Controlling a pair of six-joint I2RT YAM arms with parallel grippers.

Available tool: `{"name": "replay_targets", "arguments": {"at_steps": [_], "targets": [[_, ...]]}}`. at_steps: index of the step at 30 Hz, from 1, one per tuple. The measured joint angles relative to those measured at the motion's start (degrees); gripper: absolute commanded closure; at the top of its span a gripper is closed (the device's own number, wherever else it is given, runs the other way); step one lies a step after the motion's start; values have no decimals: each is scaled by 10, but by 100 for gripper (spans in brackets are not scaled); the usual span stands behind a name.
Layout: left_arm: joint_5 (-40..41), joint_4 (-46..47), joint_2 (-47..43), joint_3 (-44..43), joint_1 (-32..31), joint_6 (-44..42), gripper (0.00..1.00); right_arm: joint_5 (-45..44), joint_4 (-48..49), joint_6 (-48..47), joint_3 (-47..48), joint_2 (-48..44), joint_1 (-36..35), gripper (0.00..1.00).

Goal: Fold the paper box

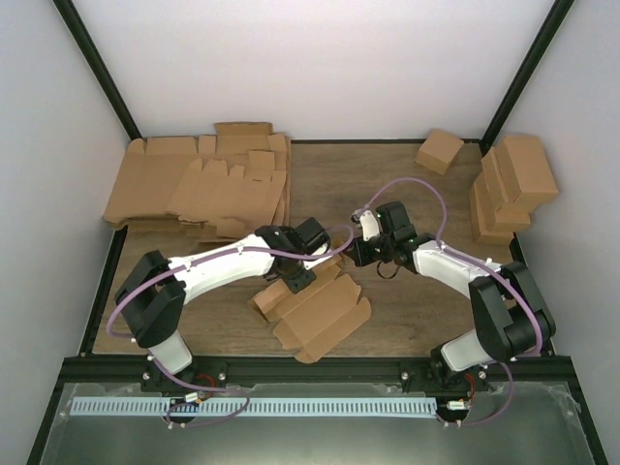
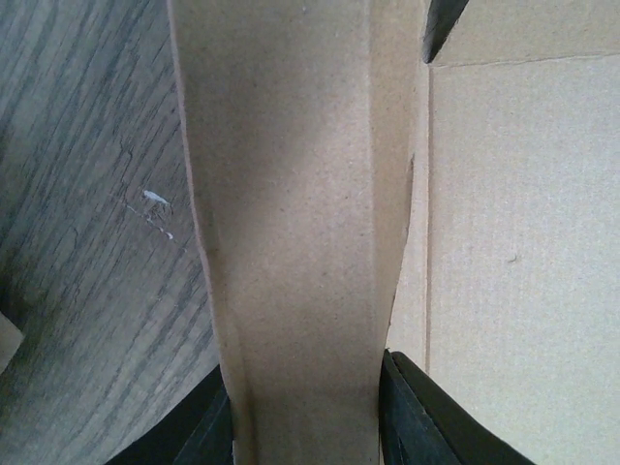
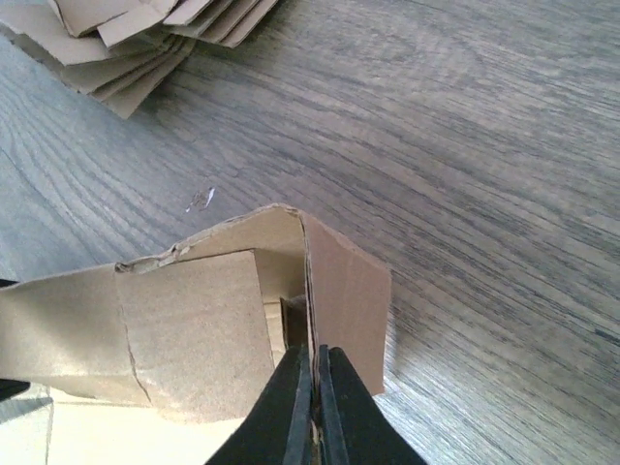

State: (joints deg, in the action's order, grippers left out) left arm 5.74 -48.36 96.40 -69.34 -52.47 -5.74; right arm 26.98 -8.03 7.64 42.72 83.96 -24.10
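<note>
right pincer [image 3: 315,392] is clamped tight on a flap edge of the half-folded cardboard box [image 1: 320,315], left pincer [image 2: 310,417] grips a raised panel of it from both sides, box lying mid counter [image 1: 387,184], flat blanks [image 1: 208,184] stacked back-left

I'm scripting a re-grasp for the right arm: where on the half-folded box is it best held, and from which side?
Probably pinch the raised flap of the half-folded box by its thin free edge, coming edge-on from the right arm's side. It stands up off the table, so both faces are reachable, while the flat panels lie on the wood. The right gripper is shut there.
</note>
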Motion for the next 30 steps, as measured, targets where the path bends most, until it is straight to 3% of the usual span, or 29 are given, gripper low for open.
{"name": "replay_targets", "arguments": {"at_steps": [30], "targets": [[-222, -29, -42, -30, 94, 42, 63, -125, -116, 82, 69, -21, -85, 99]]}}
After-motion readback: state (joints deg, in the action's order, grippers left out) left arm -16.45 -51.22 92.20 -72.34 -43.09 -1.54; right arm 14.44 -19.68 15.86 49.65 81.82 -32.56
